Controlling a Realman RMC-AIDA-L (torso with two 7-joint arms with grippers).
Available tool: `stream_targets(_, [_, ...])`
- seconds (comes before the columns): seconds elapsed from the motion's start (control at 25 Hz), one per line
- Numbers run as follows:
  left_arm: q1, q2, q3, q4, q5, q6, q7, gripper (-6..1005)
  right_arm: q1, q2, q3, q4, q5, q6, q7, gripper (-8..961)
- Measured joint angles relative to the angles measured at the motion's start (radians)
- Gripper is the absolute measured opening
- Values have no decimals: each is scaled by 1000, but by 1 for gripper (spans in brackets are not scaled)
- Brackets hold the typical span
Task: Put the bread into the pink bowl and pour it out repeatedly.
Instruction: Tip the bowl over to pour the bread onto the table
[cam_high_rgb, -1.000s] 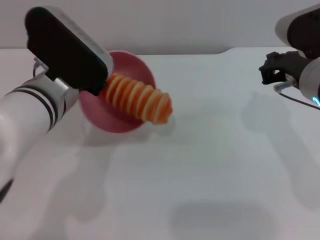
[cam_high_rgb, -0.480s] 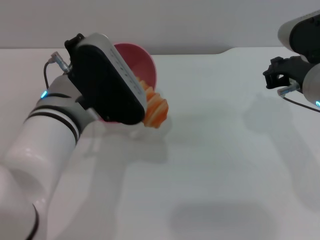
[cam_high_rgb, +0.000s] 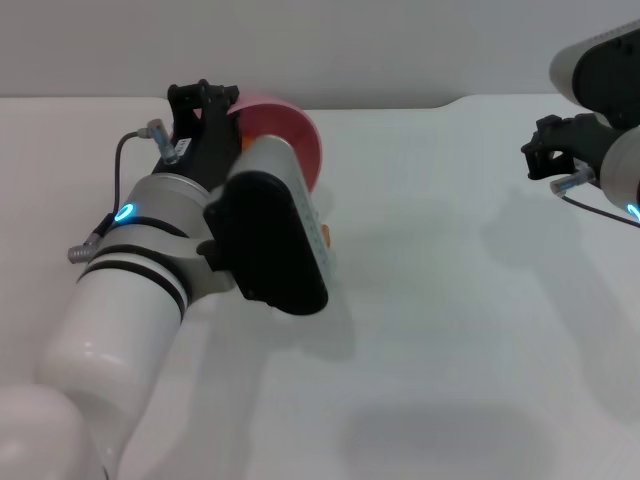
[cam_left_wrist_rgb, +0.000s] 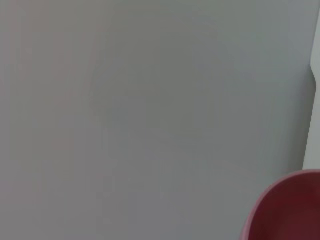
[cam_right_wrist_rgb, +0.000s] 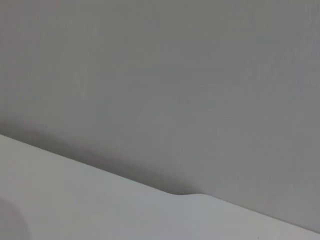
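Pink bowl (cam_high_rgb: 300, 135) is seen tipped at the left gripper (cam_high_rgb: 205, 105), jaw state indeterminable; bread (cam_high_rgb: 325, 236) is mostly hidden behind the arm; right gripper (cam_high_rgb: 550, 155) is raised at the far right, jaw state likewise undetermined.

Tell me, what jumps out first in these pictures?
The big white and black left arm fills the near left of the head view, hiding most of the pink bowl behind it. Only an orange sliver of the bread peeks out beside it. The right gripper hangs idle at the far right above the white table.
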Motion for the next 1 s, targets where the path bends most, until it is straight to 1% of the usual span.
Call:
stream_targets(0.16, [-3,-2,29,-18,74,-32,-7,48,-7,0,6,1,-3,1,0,-2])
stream_targets(0.2, [-3,-2,38,-25,105,-43,-17,48,-10,0,12,1,-3,1,0,-2])
stream_targets(0.24, [-3,-2,58,-41,180,-72,-49,48,-15,0,23,1,-3,1,-1,-2])
stream_targets(0.48, [-13,-2,68,-51,227,-98,-91,48,-15,0,25,1,-1,2,-1,-1])
stream_targets(0.6, [-16,-2,86,-72,280,-114,-111,48,-12,-1,23,1,-1,3,-1,-1])
stream_targets(0.72, [-19,-2,91,-95,293,-108,-73,49,-9,-1,23,0,0,4,-1,-1])
stream_targets(1.0, [-22,-1,102,-101,292,-67,-25,49,-3,-2,22,-1,0,10,-1,-2])
